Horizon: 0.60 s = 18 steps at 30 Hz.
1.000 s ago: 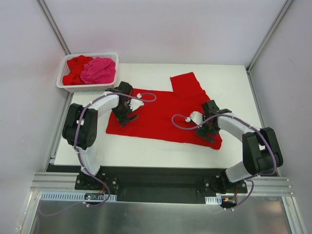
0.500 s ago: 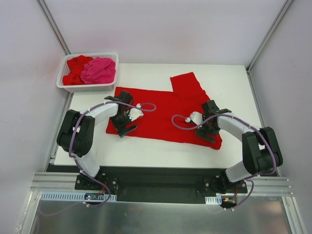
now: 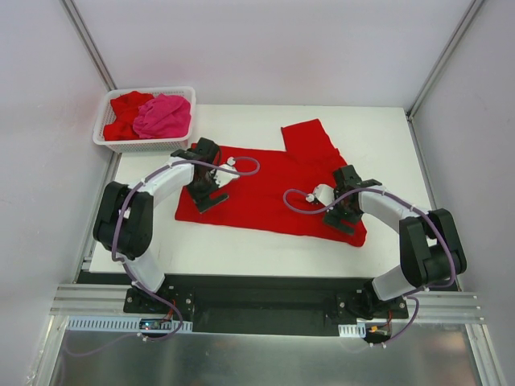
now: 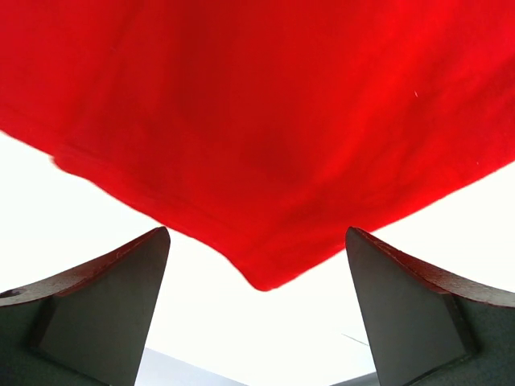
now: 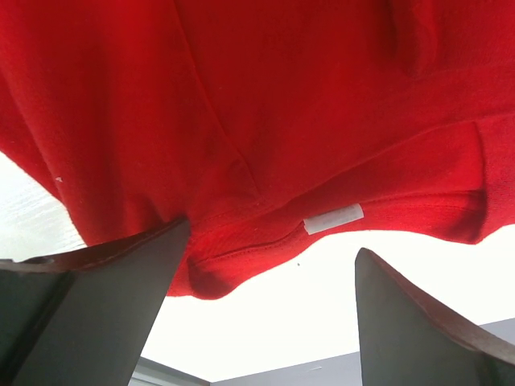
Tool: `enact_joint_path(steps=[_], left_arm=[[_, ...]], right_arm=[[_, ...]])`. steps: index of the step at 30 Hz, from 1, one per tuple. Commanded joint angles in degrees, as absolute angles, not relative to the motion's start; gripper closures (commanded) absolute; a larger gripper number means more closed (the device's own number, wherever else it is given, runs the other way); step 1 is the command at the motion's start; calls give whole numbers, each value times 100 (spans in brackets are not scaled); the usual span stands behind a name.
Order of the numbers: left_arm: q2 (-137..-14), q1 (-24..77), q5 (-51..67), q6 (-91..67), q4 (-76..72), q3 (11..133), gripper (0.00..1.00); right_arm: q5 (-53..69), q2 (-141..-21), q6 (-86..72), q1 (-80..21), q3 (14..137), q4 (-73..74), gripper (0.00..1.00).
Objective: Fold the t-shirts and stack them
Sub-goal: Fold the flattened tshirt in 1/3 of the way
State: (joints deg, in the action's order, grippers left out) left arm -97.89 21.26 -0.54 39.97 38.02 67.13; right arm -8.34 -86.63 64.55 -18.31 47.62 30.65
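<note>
One red t-shirt (image 3: 273,185) lies spread flat on the white table (image 3: 241,241), a sleeve (image 3: 307,137) sticking out at the far side. My left gripper (image 3: 207,199) hovers open over the shirt's near-left corner. In the left wrist view that corner (image 4: 265,269) points down between the wide-apart fingers of the left gripper (image 4: 257,235), untouched. Open as well, my right gripper (image 3: 342,219) sits low over the shirt's near-right edge. There the hem with a white label (image 5: 332,218) lies between the spread fingers of the right gripper (image 5: 273,238), the left finger (image 5: 121,281) overlapping the cloth.
A white lattice basket (image 3: 145,145) stands at the table's far left corner, holding a hot pink t-shirt (image 3: 163,115) and a crumpled red t-shirt (image 3: 125,108). Enclosure walls rise close on both sides. The arm bases sit on the rail at the near edge.
The left gripper dipped toward the near edge of the shirt's left corner, then came back almost to where it was. The right arm and the shirt have not moved.
</note>
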Motion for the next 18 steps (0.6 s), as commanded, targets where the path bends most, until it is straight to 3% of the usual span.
enact_joint_path(steps=[1,12,18], left_arm=[[-9940,1969,-114,4175,3736,7040,9],[-11030,1591,-299,4702,3155,7058,10],[-10794,1564,-255,4676,3129,6636,9]], right_arm=[[-896,-8692,6399,-1863,4860,3120,11],[-984,-8666,6267,-1854,5062,3190,10],[-1002,-8683,6372,-1854,5010,3147,10]])
